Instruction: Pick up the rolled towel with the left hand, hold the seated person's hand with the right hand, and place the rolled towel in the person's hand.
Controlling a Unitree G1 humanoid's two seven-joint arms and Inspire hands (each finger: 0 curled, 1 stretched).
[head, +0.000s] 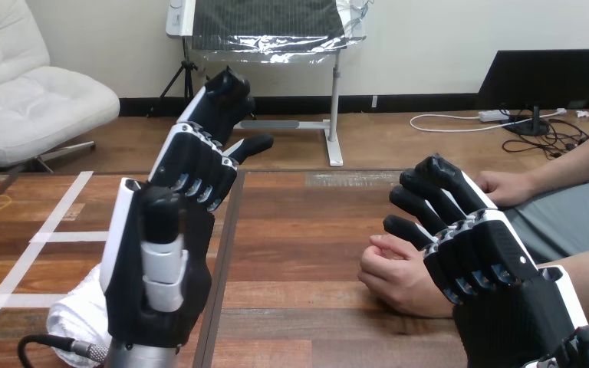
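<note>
Closest in, low at the left: rolled towel (77,316), white, lying on the wooden table (307,307) near its front edge, partly hidden behind the left forearm (142,354). Free of both robot hands' fingers. Directly above it: left hand (192,161), raised clear of the tabletop, fingers (226,88) stretched nearly straight and pointing away, thumb lying along the hand, nothing held. Just beyond the towel, strips of white tape (61,211) on the wood. Across to the right, well apart from the towel: person's hand (399,280), loosely curled, resting on the table. Overlapping it from the right: right hand (495,257), back up, fingers (429,188) loose and only slightly bent, reaching past that hand rather than wrapped round it. Contact between the two not discernible. Farther back at the right: second hand of the person (506,188), resting near the table's edge.
</note>
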